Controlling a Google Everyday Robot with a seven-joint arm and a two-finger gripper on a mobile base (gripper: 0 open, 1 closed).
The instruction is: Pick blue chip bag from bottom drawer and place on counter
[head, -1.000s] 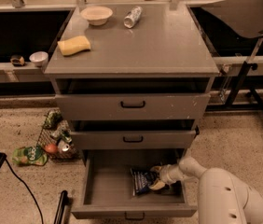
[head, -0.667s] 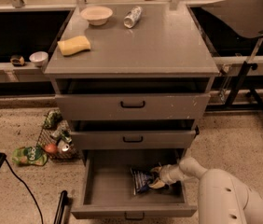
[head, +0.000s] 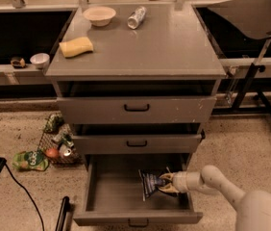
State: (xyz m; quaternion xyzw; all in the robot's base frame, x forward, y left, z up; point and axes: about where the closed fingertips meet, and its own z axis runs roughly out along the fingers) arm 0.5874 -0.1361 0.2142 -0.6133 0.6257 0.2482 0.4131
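Note:
The blue chip bag [head: 149, 183] lies in the open bottom drawer [head: 111, 189], towards its right side, with white lettering showing. My gripper [head: 163, 183] reaches in from the right and is shut on the bag's middle, low inside the drawer. My pale arm [head: 222, 189] runs off to the lower right. The grey counter [head: 169, 47] is the cabinet's top, above the two shallower drawers, which stand slightly ajar.
On the counter are a pale bowl [head: 99, 16], a silver can [head: 136, 17] and a yellow sponge [head: 76, 46]. A wire basket of items [head: 58, 143] and a green packet [head: 30, 160] lie on the floor at left. Dark benches flank the cabinet.
My gripper has risen a little; almost nothing else has moved. The gripper has closed on the bag's middle, and the bag seems very slightly lifted.

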